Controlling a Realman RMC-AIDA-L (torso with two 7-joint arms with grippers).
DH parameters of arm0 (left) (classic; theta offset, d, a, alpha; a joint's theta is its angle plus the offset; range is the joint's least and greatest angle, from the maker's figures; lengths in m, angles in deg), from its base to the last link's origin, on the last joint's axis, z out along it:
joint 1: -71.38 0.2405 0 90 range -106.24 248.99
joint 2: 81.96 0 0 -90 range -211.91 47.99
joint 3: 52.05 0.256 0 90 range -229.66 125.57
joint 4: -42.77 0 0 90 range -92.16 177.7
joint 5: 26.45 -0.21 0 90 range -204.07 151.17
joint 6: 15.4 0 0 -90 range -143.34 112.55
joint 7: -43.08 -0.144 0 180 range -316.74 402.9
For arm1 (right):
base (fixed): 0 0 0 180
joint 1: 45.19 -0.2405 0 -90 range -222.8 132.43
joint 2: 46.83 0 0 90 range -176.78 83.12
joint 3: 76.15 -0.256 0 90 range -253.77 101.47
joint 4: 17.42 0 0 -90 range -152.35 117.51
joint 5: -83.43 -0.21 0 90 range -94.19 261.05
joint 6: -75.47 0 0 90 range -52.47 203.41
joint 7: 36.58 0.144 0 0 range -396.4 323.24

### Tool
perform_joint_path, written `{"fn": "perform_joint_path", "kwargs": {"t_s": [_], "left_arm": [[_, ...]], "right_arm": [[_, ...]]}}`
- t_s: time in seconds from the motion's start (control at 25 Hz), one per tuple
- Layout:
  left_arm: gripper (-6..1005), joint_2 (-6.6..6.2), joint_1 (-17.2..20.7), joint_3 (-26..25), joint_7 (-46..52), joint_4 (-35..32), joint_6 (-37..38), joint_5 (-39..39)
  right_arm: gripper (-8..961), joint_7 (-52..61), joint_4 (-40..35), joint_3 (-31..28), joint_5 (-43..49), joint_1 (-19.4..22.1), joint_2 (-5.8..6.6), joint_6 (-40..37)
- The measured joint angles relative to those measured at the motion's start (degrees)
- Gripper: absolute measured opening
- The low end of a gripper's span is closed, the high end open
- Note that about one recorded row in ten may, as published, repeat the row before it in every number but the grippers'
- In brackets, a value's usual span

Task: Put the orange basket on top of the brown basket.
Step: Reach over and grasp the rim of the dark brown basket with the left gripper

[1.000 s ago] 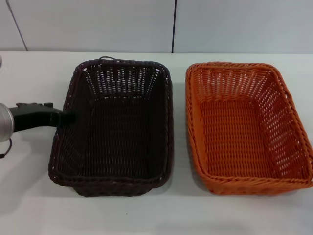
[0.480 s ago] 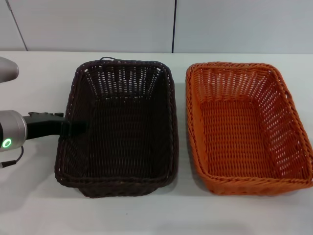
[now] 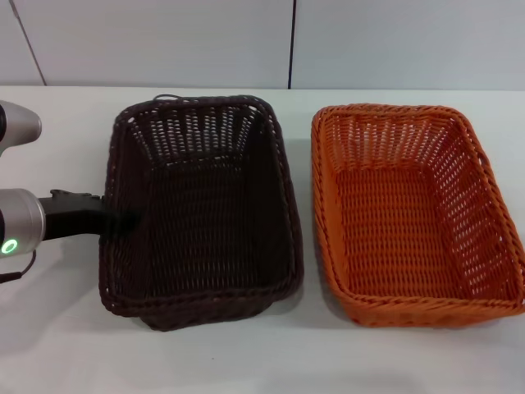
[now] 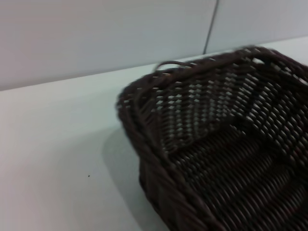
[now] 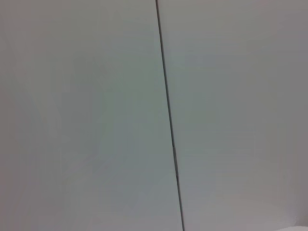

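Observation:
The brown basket (image 3: pixel 201 205) sits left of centre on the white table, slightly askew, with its near end closer to the orange basket (image 3: pixel 410 213). The orange basket lies flat to the right, a narrow gap between them. My left gripper (image 3: pixel 115 220) reaches in from the left and is closing on the middle of the brown basket's left rim, one dark finger inside the wall. The left wrist view shows the brown basket's far corner and inside (image 4: pixel 216 144). My right gripper is out of view; its wrist view shows only the wall.
The white table (image 3: pixel 49 328) runs back to a pale panelled wall (image 3: pixel 164 41). A thin dark seam (image 5: pixel 168 120) splits the wall panels behind the gap between the baskets.
My left gripper has moved nearer along the brown basket's left rim. The brown basket has turned, its near end swinging right toward the orange basket. The orange basket has not moved.

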Motion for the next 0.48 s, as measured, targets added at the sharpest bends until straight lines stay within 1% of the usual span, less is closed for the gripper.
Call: {"fn": "perform_joint_path", "kwargs": {"t_s": [0.12, 0.28, 0.36, 0.4, 0.48], "left_arm": [[449, 0.0, -0.3, -1.2, -2.0, 0.1, -1.9, 0.1], [386, 0.02, -0.4, -1.7, -3.5, 0.2, -2.6, 0.1], [354, 0.03, -0.4, -2.2, -6.0, 1.3, -4.3, 0.1], [353, 0.03, -0.4, -2.2, -6.0, 1.3, -4.3, 0.1], [351, -0.02, -0.5, -5.0, -9.9, 4.5, -8.2, 0.3]], "right_arm": [[722, -0.1, -0.1, 0.1, 0.3, 0.3, -0.01, 0.1], [722, -0.1, -0.1, 0.1, 0.7, 0.3, -0.08, 0.1], [722, -0.1, 0.1, 0.1, 0.8, 0.4, -0.08, 0.2], [722, -0.1, 0.1, 0.1, 0.8, 0.4, -0.08, 0.2], [721, -0.1, 0.2, 0.1, 0.8, 0.4, -0.08, 0.5]]}}
